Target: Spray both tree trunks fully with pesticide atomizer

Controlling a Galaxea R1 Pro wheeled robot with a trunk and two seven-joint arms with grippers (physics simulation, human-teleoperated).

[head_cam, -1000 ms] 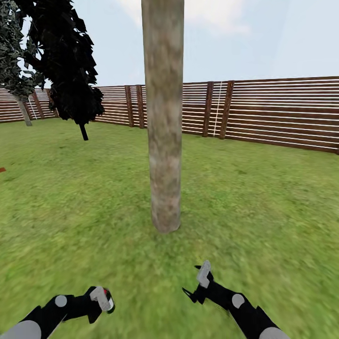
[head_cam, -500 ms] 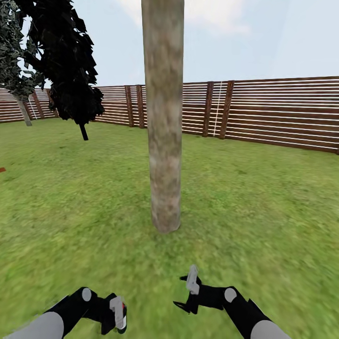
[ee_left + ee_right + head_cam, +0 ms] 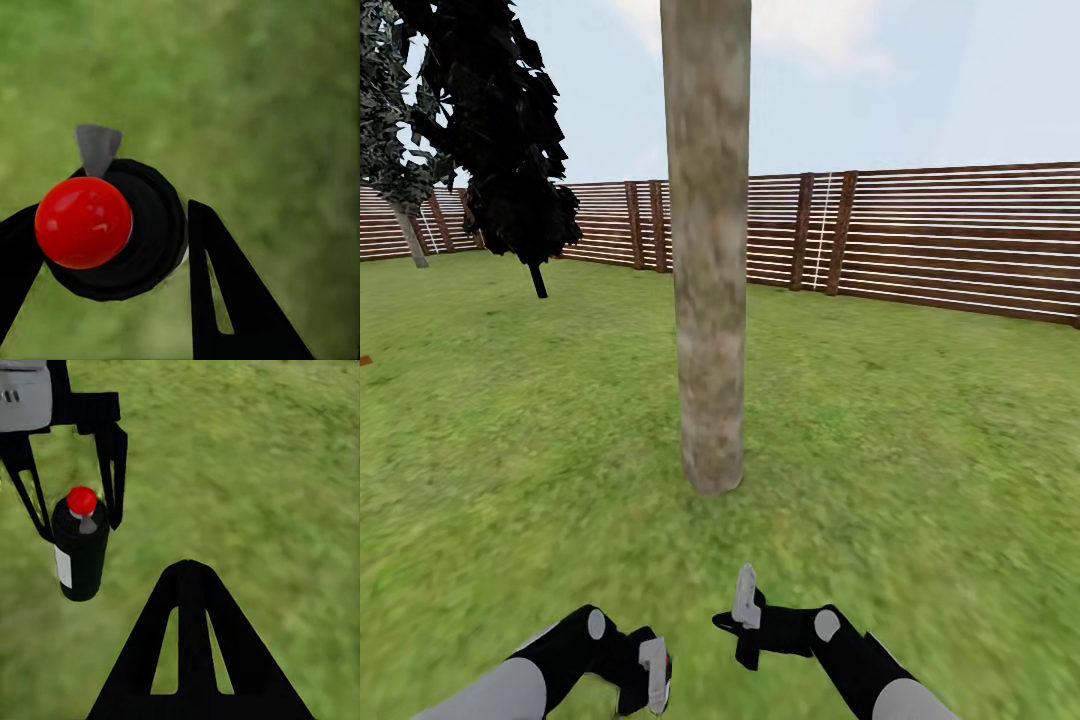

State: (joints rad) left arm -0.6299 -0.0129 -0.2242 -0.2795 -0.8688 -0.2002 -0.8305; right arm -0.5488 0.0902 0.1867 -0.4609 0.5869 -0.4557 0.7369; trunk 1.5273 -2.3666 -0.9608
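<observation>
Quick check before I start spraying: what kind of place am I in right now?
A fenced garden or backyard, by the look of it. Grass lawn covers the ground, a reddish-brown slatted wooden fence closes off the far side, and a bare grey-brown tree trunk stands just ahead, with a dark tree farther back under open sky.

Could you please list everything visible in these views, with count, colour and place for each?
tree trunk: one, mottled grey-brown, upright on the grass straight ahead of the robot.
dark trees: two, blackish foliage, far left near the fence.
fence: one, reddish-brown slats, running across the back of the lawn.
grass: one lawn, green, covering the ground.
sky: pale blue with white cloud, above the fence.
pesticide atomizer: one, black bottle with red cap and a grey nozzle, between the left gripper's fingers above the grass.
left gripper: one, black, shut on the atomizer, low and left of centre in the head view.
right gripper: one, black, low and right of centre in the head view, nothing between its fingers.
</observation>
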